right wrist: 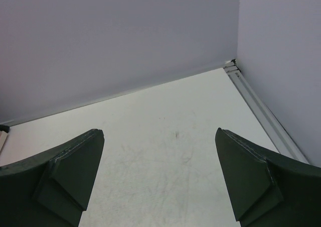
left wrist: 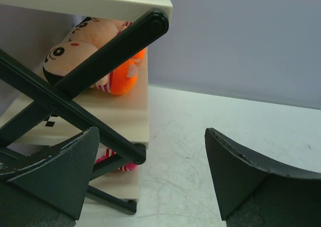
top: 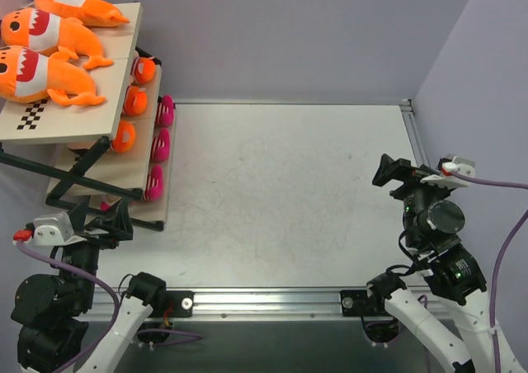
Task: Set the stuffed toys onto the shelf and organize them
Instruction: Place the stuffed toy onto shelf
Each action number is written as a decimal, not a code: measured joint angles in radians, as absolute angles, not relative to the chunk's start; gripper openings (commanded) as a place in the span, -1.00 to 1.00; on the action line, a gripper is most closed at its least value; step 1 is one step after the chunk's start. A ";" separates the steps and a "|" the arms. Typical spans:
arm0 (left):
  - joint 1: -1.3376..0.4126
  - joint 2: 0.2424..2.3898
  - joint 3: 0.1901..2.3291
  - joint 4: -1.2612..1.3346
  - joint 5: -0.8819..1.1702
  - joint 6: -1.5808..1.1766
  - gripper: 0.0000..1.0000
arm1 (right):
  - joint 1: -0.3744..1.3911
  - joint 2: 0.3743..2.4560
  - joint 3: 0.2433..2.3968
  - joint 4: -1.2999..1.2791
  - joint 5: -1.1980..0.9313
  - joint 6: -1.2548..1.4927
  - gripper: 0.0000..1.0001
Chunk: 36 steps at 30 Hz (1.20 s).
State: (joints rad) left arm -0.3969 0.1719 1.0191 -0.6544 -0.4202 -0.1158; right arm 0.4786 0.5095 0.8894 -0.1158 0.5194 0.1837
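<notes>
Shelf (top: 74, 121) sits in the upper left of the overhead view, and it is well stocked. Three orange sharks (top: 49, 33) lie side by side on the top board, white toothy mouths showing, with a checkerboard strip (top: 31, 115) at the board's lower edge. One tier down, three orange dolls (top: 134, 101) peek out in a row from under that board. Lower again, three pink striped dolls (top: 161, 144) line up along the shelf's right edge, just beside the bare tabletop (top: 289, 191).

Over to the left pincer (top: 111, 223), low at the left of the frame, close to the shelf's black frame (top: 82, 171). It is released, fingers spread wide and nothing between them. Its wrist camera looks through the crossed black bars at two orange dolls (left wrist: 65, 56), peach faces and black heads, resting on a cream board; a bit of pink striped plush shows on the tier beneath.

Right pincer (top: 392, 171) is at the right of the frame, well apart from the shelf. It too is spread wide and carries nothing, with only pale tabletop and the back wall (right wrist: 115, 36) ahead of it.
</notes>
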 measured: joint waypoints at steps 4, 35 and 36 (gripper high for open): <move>-0.397 0.104 0.993 -0.694 -0.434 -0.110 0.89 | 0.479 0.453 0.859 -0.128 0.554 0.182 0.99; -0.329 1.393 1.980 -0.482 -0.546 -0.100 0.89 | 0.479 0.694 0.986 -0.162 0.304 0.161 0.99; -0.313 1.448 2.040 -0.496 -0.546 -0.106 0.90 | 0.479 0.688 0.986 -0.162 0.296 0.161 0.99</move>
State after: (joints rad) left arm -0.3126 1.4479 2.0396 -0.4965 -0.5461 -0.1059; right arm 0.4786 0.6884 0.9855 -0.1616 0.2962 0.1608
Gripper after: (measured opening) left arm 0.948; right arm 0.994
